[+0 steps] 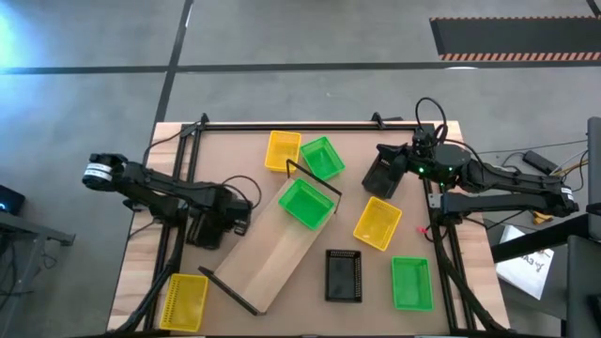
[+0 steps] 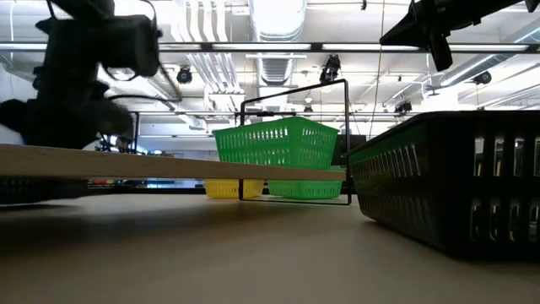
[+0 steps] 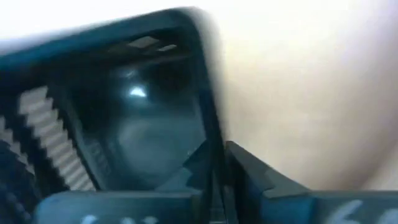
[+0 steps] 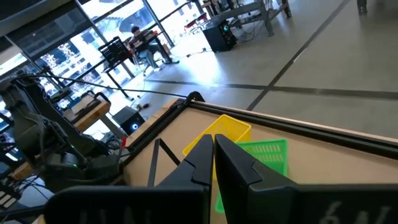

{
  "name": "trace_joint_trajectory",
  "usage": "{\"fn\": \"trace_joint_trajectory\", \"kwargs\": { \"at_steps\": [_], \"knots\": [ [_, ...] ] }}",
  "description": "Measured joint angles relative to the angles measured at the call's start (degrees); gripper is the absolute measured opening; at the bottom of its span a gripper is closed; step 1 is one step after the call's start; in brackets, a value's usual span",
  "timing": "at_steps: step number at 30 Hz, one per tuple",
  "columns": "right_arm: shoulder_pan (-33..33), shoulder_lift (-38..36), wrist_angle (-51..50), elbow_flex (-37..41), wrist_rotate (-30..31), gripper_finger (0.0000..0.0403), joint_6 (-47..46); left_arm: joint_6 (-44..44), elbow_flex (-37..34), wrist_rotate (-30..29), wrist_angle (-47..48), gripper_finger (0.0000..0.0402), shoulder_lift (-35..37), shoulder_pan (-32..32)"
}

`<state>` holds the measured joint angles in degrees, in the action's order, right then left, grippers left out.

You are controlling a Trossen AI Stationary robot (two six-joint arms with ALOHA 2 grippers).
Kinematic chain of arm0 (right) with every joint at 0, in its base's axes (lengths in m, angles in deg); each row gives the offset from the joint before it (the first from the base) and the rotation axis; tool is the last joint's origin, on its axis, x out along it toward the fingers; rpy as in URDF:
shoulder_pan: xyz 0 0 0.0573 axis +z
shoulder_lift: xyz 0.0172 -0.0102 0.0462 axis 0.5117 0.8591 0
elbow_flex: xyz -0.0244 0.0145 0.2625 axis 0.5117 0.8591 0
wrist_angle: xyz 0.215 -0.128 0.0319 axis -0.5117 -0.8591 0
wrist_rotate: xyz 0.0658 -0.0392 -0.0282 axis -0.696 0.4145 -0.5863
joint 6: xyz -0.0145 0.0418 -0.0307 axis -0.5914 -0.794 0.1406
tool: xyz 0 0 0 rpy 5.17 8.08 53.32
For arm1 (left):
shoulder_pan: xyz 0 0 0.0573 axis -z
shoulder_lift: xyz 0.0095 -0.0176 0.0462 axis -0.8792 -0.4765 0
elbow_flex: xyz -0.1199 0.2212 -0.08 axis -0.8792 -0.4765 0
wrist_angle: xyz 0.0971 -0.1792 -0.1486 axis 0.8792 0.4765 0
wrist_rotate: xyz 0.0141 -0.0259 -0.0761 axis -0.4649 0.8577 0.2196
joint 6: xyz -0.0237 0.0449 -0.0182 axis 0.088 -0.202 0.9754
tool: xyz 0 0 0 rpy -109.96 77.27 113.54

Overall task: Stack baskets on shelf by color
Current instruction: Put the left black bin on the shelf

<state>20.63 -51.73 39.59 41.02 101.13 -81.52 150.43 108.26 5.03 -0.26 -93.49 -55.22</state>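
Observation:
The shelf (image 1: 272, 258) lies slantwise mid-table, and a green basket (image 1: 307, 204) stands on its far end. My left gripper (image 1: 214, 223) is left of the shelf, shut on a black basket (image 3: 124, 124). My right gripper (image 1: 387, 172) is shut and empty, raised over the far right. It points toward a yellow basket (image 4: 227, 129) and a green basket (image 4: 264, 155) on the table behind the shelf. A yellow basket (image 1: 377, 222), a black basket (image 1: 344, 275) and a green basket (image 1: 411, 283) lie to the right. Another yellow basket (image 1: 183, 300) lies near left. My left gripper holds the black basket by one wall at its rim (image 3: 211, 146), with one finger (image 3: 196, 165) inside the basket and the other (image 3: 258, 177) outside. Whether the basket is lifted clear of the table, I cannot tell.
Thin black rails (image 1: 282, 123) run along the table's far edge and down both sides. Cables (image 1: 427, 108) lie at the far right corner. There is bare table between the shelf and the near right baskets.

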Motion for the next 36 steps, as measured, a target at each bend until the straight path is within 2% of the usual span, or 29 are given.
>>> {"fn": "trace_joint_trajectory", "kwargs": {
  "at_steps": [3,10,14,20,23,29,31,36],
  "knots": [
    [0.0,0.0,0.0,0.0,0.5,0.0009,-0.7,-13.1,3.4,0.0,0.0,0.0006,0.0,0.0],
    [0.0,0.0,0.0,0.0,4.6,0.0009,-4.3,-52.3,14.0,0.4,0.5,0.0001,0.0,0.0],
    [0.0,0.0,0.0,0.0,4.7,0.0009,-4.5,-66.6,20.2,0.6,0.6,0.0,0.0,0.0],
    [0.0,1.3,-0.1,0.0,4.6,0.0009,-9.6,-75.7,26.8,2.6,0.7,0.0,-0.7,0.5],
    [0.4,3.3,-0.1,0.0,4.5,0.0009,-11.7,-76.5,28.9,5.1,0.8,0.0,-1.9,1.9],
    [1.3,8.3,0.1,0.0,4.4,0.0009,-14.1,-77.6,31.8,5.2,2.0,0.0,-4.8,7.9],
    [1.8,9.8,0.2,0.0,4.4,0.0009,-14.9,-79.7,32.1,3.6,1.8,0.0,-6.5,10.3],
    [3.3,11.8,4.1,0.0,4.2,0.0009,-15.0,-82.9,32.0,-4.8,1.9,0.0,-13.0,13.7]
  ]
}}
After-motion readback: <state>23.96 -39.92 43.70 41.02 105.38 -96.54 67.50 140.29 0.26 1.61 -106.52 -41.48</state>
